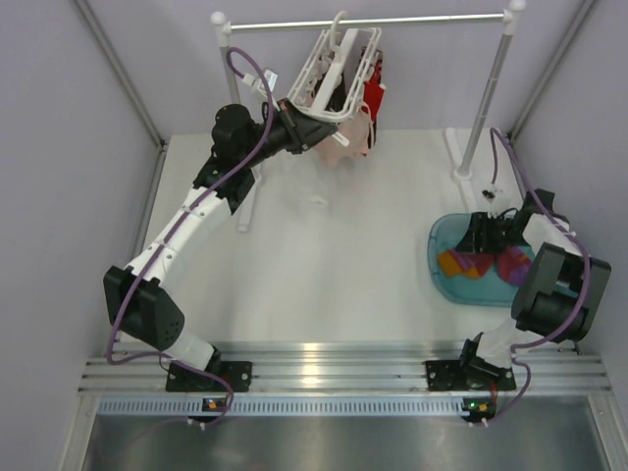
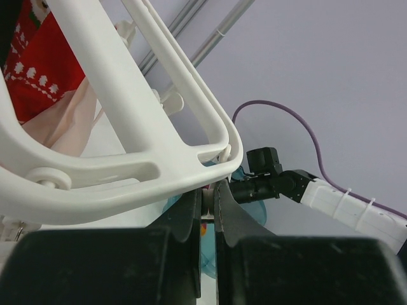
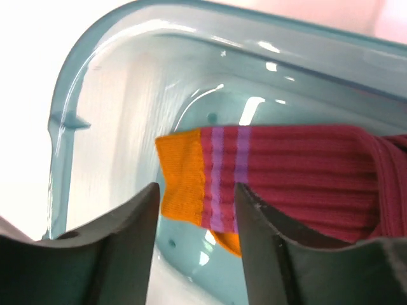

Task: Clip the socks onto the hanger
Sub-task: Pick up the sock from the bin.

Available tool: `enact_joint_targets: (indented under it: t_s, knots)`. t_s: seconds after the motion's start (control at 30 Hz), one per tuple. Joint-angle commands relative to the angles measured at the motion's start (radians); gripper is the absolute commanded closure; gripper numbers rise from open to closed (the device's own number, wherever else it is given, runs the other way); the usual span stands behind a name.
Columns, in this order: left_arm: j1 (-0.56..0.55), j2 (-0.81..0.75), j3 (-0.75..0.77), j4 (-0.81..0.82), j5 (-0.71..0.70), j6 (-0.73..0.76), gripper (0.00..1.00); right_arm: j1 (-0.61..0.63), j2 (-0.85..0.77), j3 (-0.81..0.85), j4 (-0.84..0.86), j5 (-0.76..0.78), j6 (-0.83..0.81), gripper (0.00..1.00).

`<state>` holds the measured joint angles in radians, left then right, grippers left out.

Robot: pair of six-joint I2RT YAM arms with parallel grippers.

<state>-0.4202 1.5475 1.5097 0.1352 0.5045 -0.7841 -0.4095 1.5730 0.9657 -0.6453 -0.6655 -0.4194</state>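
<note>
Black fingers [image 2: 184, 216] of the left hand [image 2: 208, 190] fill the bottom of the left wrist view. They are closed to a thin slit, tips against the underside of the hanger [image 2: 127, 127]; they pinch it. A red sock [image 2: 38, 70] with a white pattern hangs at upper left. From above, the hanger tilts under the rail [image 1: 392, 20] at top centre. At right, the right hand [image 3: 196, 190] is half open, empty, over a maroon sock [image 3: 286, 171] with orange cuff and purple stripes, in a blue tub [image 3: 95, 63].
</note>
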Motion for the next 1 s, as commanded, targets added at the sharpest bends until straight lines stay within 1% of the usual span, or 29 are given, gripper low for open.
enact_joint_targets:
  t_s: [0.0,0.03,0.07,0.1,0.13,0.17,0.2,0.23,0.27,0.33,0.37,0.43,0.5,0.57,0.67,0.77,0.8,0.9,0.93,0.97]
  knots:
    - [0.008,0.002,0.004,0.046,-0.014,-0.001,1.00,0.011,-0.034,0.082,-0.008,-0.080,-0.104,0.49]
    - [0.008,0.002,0.004,0.047,-0.014,-0.003,1.00,0.009,-0.034,0.109,-0.051,-0.092,-0.201,0.49]
    - [0.008,0.002,0.004,0.047,-0.014,-0.003,1.00,0.008,-0.036,0.160,-0.088,-0.121,-0.376,0.50]
    - [0.008,0.002,0.001,0.047,-0.012,-0.003,1.00,0.008,-0.041,0.185,-0.188,-0.134,-0.480,0.51]
    - [0.008,0.003,0.001,0.047,-0.012,-0.004,1.00,0.011,-0.041,0.208,-0.238,-0.147,-0.590,0.52]
    - [0.008,0.002,0.001,0.050,-0.012,-0.004,1.00,0.026,-0.039,0.226,-0.278,-0.143,-0.684,0.56]
    - [0.008,0.002,0.000,0.050,-0.012,-0.006,1.00,0.037,-0.025,0.257,-0.313,-0.134,-0.849,0.57]
    - [0.008,0.003,0.000,0.050,-0.011,-0.007,1.00,0.063,-0.015,0.272,-0.421,-0.120,-0.949,0.58]
    - [0.008,0.002,0.001,0.050,-0.011,-0.010,1.00,0.075,-0.001,0.292,-0.451,-0.085,-1.083,0.58]
    - [0.008,0.003,0.003,0.047,-0.011,-0.007,1.00,0.096,0.050,0.312,-0.520,-0.059,-1.185,0.56]
    - [0.008,0.002,0.003,0.044,-0.012,-0.007,1.00,0.103,0.089,0.329,-0.586,-0.036,-1.266,0.53]
    - [0.008,0.000,0.003,0.044,-0.012,-0.009,1.00,0.104,0.123,0.329,-0.605,-0.025,-1.294,0.50]
    - [0.008,-0.003,-0.002,0.043,-0.018,-0.006,1.00,0.106,0.154,0.303,-0.588,-0.010,-1.328,0.49]
    - [0.009,-0.004,-0.006,0.041,-0.015,-0.004,1.00,0.110,0.162,0.257,-0.510,0.004,-1.313,0.47]
    - [0.014,-0.001,-0.006,0.046,-0.012,-0.007,1.00,0.130,0.180,0.214,-0.430,0.029,-1.280,0.47]
    - [0.018,0.008,0.000,0.056,-0.009,-0.014,1.00,0.152,0.200,0.189,-0.396,0.063,-1.259,0.47]
    - [0.018,0.010,0.001,0.060,-0.009,-0.014,1.00,0.156,0.203,0.183,-0.364,0.069,-1.248,0.48]
    - [0.018,0.011,-0.003,0.058,-0.008,-0.020,1.00,0.159,0.220,0.179,-0.341,0.083,-1.230,0.54]
    - [0.018,0.010,-0.005,0.057,-0.009,-0.014,1.00,0.161,0.225,0.182,-0.343,0.084,-1.225,0.61]
    - [0.018,0.008,-0.006,0.057,-0.009,-0.014,1.00,0.161,0.229,0.185,-0.340,0.086,-1.216,0.66]
